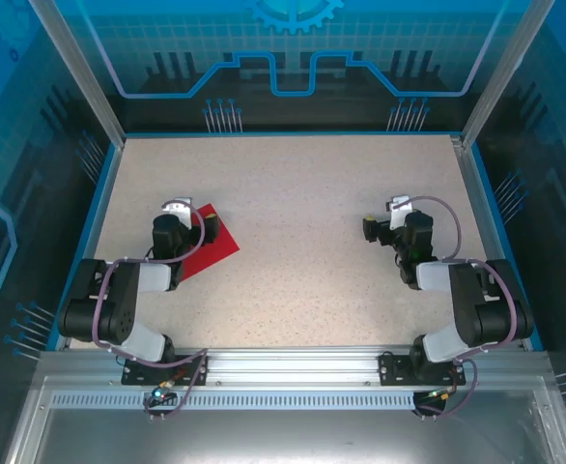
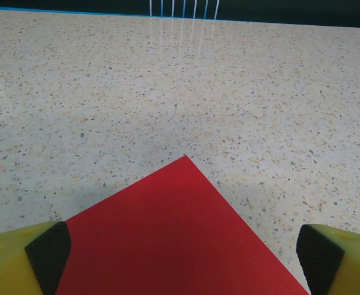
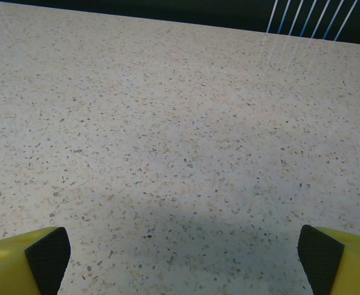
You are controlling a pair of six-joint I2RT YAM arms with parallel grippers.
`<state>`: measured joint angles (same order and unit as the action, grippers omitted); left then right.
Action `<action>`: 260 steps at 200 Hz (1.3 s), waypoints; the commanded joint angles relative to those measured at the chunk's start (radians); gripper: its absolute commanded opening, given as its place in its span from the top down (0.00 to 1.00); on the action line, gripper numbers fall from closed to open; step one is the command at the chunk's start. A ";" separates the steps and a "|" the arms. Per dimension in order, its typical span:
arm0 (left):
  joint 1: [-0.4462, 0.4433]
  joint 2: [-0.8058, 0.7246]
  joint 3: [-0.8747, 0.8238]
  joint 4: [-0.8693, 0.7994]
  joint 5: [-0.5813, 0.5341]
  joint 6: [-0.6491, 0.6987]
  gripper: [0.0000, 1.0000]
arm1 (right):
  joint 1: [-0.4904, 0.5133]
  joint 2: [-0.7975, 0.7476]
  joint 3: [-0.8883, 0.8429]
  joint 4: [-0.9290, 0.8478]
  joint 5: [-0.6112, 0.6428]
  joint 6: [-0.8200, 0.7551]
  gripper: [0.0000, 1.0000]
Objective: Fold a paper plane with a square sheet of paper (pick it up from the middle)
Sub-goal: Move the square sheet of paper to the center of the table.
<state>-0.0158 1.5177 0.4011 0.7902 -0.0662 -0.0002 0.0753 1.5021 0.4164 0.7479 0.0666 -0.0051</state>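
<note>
Beneath my open left hand (image 2: 183, 255), thin square sheet of bright red paper (image 2: 174, 227) lies flat: light, limp, crease-prone, I judge; pinch mid-sheet. Right hand (image 3: 183, 255) open.

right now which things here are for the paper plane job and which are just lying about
For the job:
sheet, flat on the table
left hand, open above it
right hand, open

Not the job:
table
blue wall

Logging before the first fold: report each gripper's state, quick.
Left gripper: open, holding nothing; the red paper lies on the table below its fingers.
Right gripper: open, holding nothing, over the table.
</note>
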 commanded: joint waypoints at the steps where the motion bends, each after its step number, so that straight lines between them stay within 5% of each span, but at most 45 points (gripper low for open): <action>1: 0.008 -0.002 0.015 -0.003 -0.007 -0.003 0.01 | -0.020 0.001 0.018 -0.002 -0.037 -0.013 0.01; 260: 0.008 -0.015 0.012 -0.010 0.053 0.021 0.02 | -0.034 0.000 0.017 -0.002 -0.065 -0.006 0.01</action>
<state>-0.0154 1.5177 0.4011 0.7902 -0.0635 0.0006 0.0711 1.5021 0.4171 0.7479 0.0410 -0.0055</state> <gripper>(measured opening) 0.986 0.994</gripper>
